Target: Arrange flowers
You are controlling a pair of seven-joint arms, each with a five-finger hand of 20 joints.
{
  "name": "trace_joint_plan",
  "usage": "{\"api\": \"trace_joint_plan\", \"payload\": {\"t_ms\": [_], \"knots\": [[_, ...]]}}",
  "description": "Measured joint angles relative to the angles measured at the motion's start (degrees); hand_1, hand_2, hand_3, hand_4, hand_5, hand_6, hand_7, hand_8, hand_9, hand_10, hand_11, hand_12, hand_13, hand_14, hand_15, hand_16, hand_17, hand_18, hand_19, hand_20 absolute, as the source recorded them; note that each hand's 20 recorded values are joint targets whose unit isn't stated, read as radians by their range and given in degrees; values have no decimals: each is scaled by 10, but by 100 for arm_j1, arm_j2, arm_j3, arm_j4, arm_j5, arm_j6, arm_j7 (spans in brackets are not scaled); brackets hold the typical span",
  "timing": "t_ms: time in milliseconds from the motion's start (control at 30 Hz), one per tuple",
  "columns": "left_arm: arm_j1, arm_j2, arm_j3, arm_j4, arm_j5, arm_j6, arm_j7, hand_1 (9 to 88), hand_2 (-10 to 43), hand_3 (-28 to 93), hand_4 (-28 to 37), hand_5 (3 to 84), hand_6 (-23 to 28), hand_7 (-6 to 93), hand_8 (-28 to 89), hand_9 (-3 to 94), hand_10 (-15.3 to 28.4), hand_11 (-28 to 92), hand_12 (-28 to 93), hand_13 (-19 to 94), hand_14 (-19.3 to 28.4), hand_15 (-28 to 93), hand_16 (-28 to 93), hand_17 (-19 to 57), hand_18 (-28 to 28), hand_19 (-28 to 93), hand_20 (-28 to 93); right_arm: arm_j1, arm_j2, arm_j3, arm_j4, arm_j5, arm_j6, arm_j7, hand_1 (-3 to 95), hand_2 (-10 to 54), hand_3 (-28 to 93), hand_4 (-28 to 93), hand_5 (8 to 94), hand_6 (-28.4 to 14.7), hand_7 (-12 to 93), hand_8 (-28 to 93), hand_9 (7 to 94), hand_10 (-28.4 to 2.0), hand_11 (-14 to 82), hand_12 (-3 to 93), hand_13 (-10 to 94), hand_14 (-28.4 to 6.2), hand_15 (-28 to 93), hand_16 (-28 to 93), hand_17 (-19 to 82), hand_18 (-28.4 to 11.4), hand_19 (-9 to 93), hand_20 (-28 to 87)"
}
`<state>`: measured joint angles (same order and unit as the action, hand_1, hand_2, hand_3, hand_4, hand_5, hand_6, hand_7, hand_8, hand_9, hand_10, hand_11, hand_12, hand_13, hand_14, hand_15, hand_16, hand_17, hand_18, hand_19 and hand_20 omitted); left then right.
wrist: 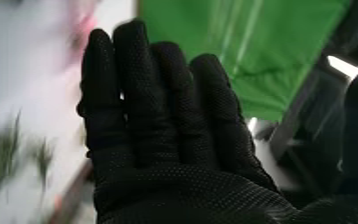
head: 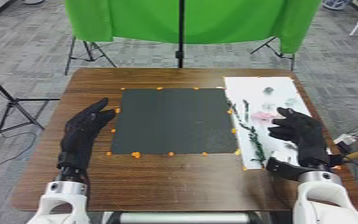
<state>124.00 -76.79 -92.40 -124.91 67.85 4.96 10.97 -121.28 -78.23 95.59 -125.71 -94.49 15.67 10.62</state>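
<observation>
The pink flower lies on the white sheet at the right of the counter, just left of the right hand, which is nearer by far than the left hand. The right hand's fingers are straight and uncurled, clamped on nothing. The green stem, as best I can make out, runs lengthwise near to far, so a grasp should probably close across it from the right.
</observation>
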Motion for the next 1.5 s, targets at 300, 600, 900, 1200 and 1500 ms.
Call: {"api": "trace_joint_plan", "payload": {"t_ms": [300,600,900,1200,1500], "knots": [[13,24,-24,-9,-4,7,-64,286,-69,626,-194,458,29,116,-71,488,133,182,133,380,161,122,43,93,137,160,293,0,953,-220,-31,-2470,-1739,803,320,-95,447,-283,663,-55,129,-55,728,-175,192,206,774,-107,403,229,517,-142,751,408],[-5,42,-40,-19,30,-19,-117,286,-71,625,-192,457,29,117,-70,486,132,183,133,379,160,122,43,91,137,161,293,278,1716,-666,270,-5096,-1809,1205,306,-95,517,-282,666,-57,135,-48,729,-175,201,215,776,-104,437,236,535,-131,784,384],[1,44,-42,-35,35,-50,-186,288,-71,622,-190,454,29,115,-69,483,133,183,132,377,160,121,43,87,137,161,292,484,1829,-898,633,-5479,-1742,1255,310,-95,580,-267,687,-63,161,-38,742,-177,228,224,800,-89,456,234,574,-111,809,357],[23,43,-55,-54,39,-63,-256,287,-72,620,-188,451,29,111,-66,478,135,181,133,371,161,117,44,79,137,158,287,737,1900,-1353,866,-5573,-1877,1377,385,-95,591,-153,699,-64,225,-21,748,-177,306,258,824,-69,513,249,618,-80,840,343],[38,40,-69,-71,45,-122,-330,288,-70,616,-188,446,29,107,-65,474,133,178,133,367,161,115,46,66,139,151,279,956,1993,-1745,937,-5789,-1817,1451,878,-95,-276,582,766,-24,269,296,878,-110,228,489,930,-22,508,292,717,-45,859,389]]}}
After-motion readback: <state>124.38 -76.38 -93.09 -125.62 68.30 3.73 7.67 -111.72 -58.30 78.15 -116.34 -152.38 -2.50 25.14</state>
